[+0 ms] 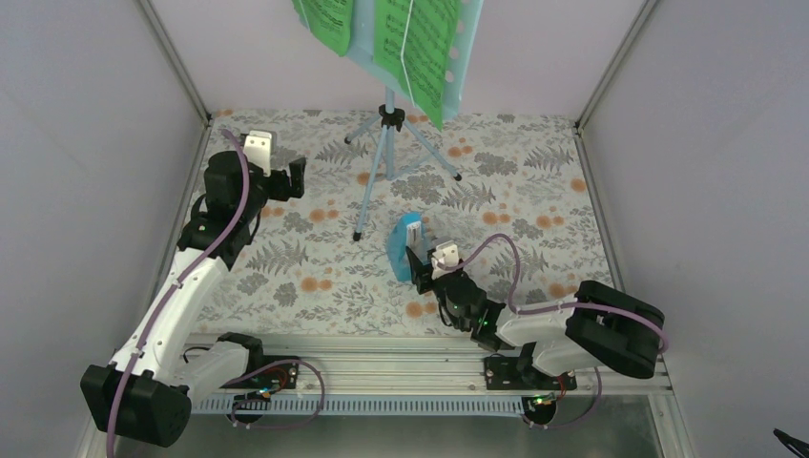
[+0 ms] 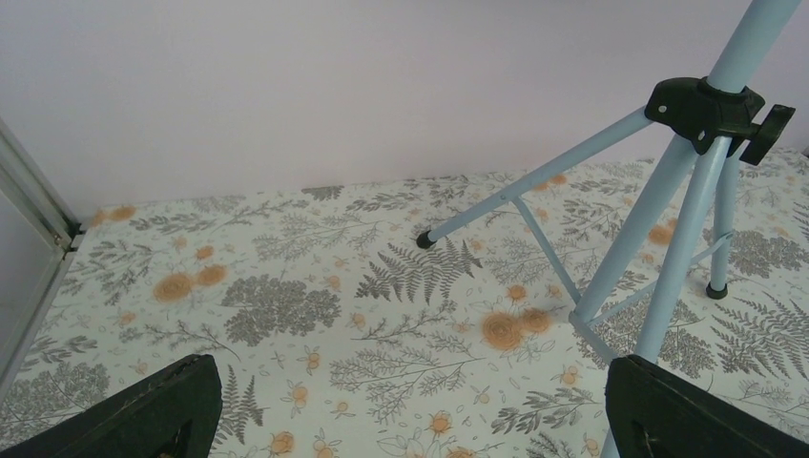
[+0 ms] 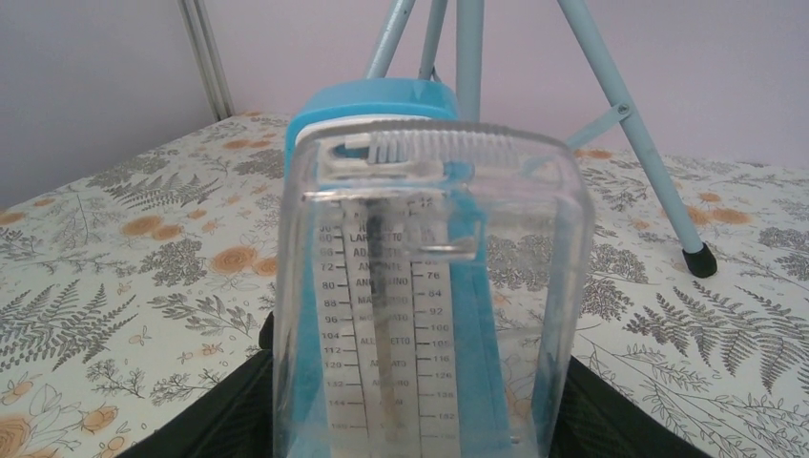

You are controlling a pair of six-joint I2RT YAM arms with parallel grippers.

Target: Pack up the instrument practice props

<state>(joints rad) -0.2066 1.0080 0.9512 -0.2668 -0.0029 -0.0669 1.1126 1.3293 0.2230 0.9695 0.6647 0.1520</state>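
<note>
Here the fern-printed tablecloth (image 1: 286,277) offers open room left of centre, with walls on both sides. The blue metronome (image 1: 404,243) stands at mid-frame near the music stand's (image 1: 385,157) feet, long axis upright and scale face toward the right gripper (image 1: 418,263), whose half-spread jaws clasp the clear cover in front of it. At upper left, the left gripper (image 1: 289,177) gapes wide, holding nothing.

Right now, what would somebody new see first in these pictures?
The bright green music pages jump out first, sitting high on the pale blue stand at the back of the table. Next comes the little blue metronome in the middle, with the right gripper holding its clear cover in front of it.
</note>
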